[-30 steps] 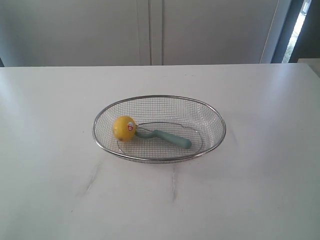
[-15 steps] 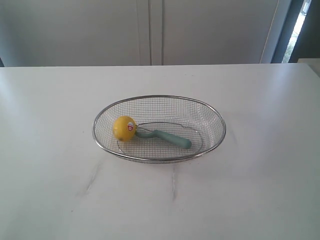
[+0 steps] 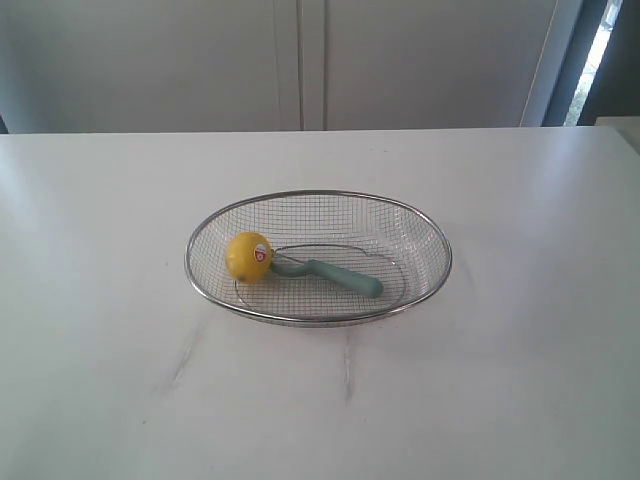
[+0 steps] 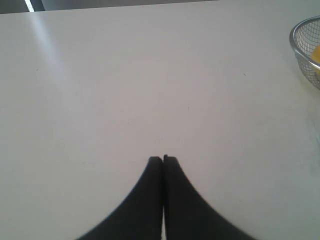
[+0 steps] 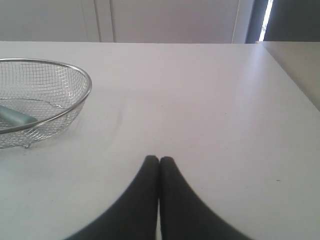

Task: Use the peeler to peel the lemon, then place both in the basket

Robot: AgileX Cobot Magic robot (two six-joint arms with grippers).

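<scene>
**Left.** The left claw (image 4: 163,159) is hanging over the bare white surface (image 4: 125,90), its two dark fingers (image 4: 150,200) pressing flat together and gripping nothing. The wire basket (image 4: 305,45) is showing only as a slice of rim and mesh at one edge of this wrist view. It is well apart from the fingertips, with a sliver of yellow behind the mesh.

**Centre.** In the exterior view the basket is sitting upright near the middle of the surface, an oval of fine silver mesh under a thick metal rim. The lemon (image 3: 248,256) is resting inside it at the left end, against the sloping mesh wall. Its white-and-red sticker (image 3: 262,254) is facing right and towards the camera. The peeler (image 3: 340,276) is lying on the basket's flat base just right of the lemon. Its hooked head is pointing at the fruit and appears to be touching it, while the pale teal handle is running rightwards and slightly towards the camera. Pale cabinet doors (image 3: 300,60) are standing behind the far edge of the surface.

**Right.** The right claw (image 5: 159,159) is likewise hanging over bare surface, its fingers (image 5: 145,200) meeting tip to tip and holding nothing. Its wrist view is showing one end of the basket off to the side, well apart from the fingertips, with the end of the teal handle visible inside it.
</scene>
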